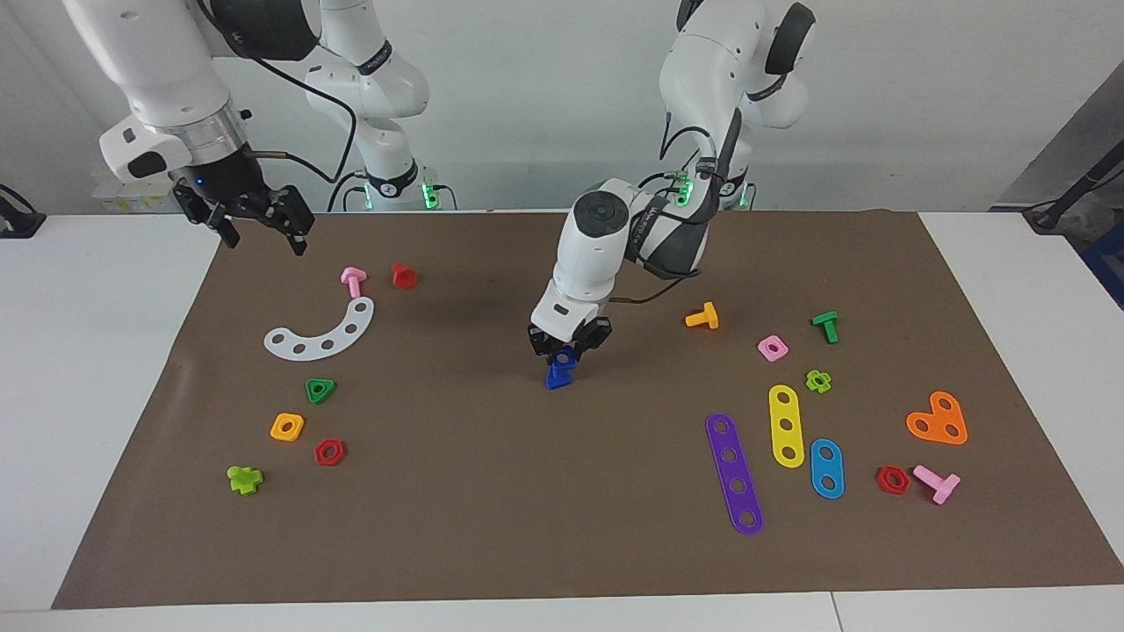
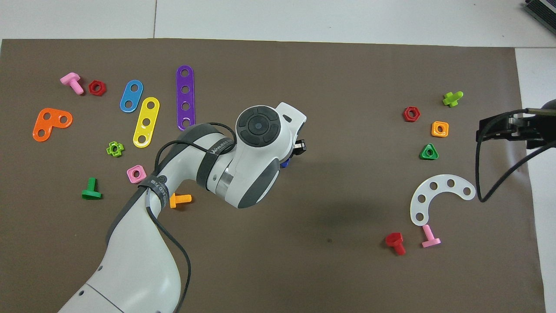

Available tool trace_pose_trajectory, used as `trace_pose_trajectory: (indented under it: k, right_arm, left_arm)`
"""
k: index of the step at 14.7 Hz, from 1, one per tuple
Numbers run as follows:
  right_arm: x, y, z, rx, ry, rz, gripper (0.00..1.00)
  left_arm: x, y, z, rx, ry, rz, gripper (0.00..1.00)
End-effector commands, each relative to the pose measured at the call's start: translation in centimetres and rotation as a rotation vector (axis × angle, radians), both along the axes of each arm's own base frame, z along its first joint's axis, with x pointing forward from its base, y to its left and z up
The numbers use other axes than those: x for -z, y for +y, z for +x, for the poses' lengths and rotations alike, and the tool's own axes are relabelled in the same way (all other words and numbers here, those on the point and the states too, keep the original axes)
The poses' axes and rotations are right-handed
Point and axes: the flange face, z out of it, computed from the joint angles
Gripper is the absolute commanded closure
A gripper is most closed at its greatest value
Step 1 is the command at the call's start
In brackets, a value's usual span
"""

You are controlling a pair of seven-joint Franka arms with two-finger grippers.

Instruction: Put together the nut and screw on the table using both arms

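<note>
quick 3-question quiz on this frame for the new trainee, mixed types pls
1. True or false: the left gripper holds the nut directly over the screw.
2. Which gripper waits open over the mat's edge? A) left B) right
3. Fill in: the green triangular nut lies nearer to the robots than the ___ square nut.

Key: 1 true. 2 B, the right gripper. 3 orange.

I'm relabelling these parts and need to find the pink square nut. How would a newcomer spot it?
Start at the brown mat and go to the left arm's end, where the coloured strips lie. The pink square nut lies nearer to the robots than the yellow strip, beside the green bolt. It is the only pink piece with a centre hole.
</note>
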Motion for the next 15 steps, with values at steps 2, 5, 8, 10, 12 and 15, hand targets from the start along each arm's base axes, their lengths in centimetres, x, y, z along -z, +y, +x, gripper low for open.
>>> trace_pose_trajectory:
  k: [2, 5, 8, 10, 12, 15]
  right_arm:
    - [-0.2, -0.3, -0.8, -0.024, 0.008, -0.009, 0.00]
    - [-0.2, -0.3, -0.8, -0.024, 0.006, -0.009, 0.00]
    - [-0.1, -0.3, -0.8, -0.024, 0.006, -0.009, 0.00]
    - [0.1, -0.3, -0.8, -0.024, 0.008, -0.009, 0.00]
    - [0.0, -0.3, -0.8, -0.024, 0.006, -0.009, 0.00]
    - [0.0, -0.3, -0.8, -0.025, 0.006, -0.009, 0.00]
  left_arm:
    - [0.3, -0.6, 0.3, -0.018, -0.005, -0.019, 1.00]
    - [1.4, -0.7, 0.2, -0.033, 0.010, -0.011, 1.00]
    - [3.9, -1.3, -0.4, -0.027, 0.035, 0.015, 1.00]
    - [4.9, -1.4, -0.4, -0.027, 0.042, 0.026, 1.00]
    - [5.0, -1.3, -0.4, -0.026, 0.039, 0.030, 1.00]
    - [4.6, -1.3, -0.1, 0.004, 0.008, 0.059, 0.00]
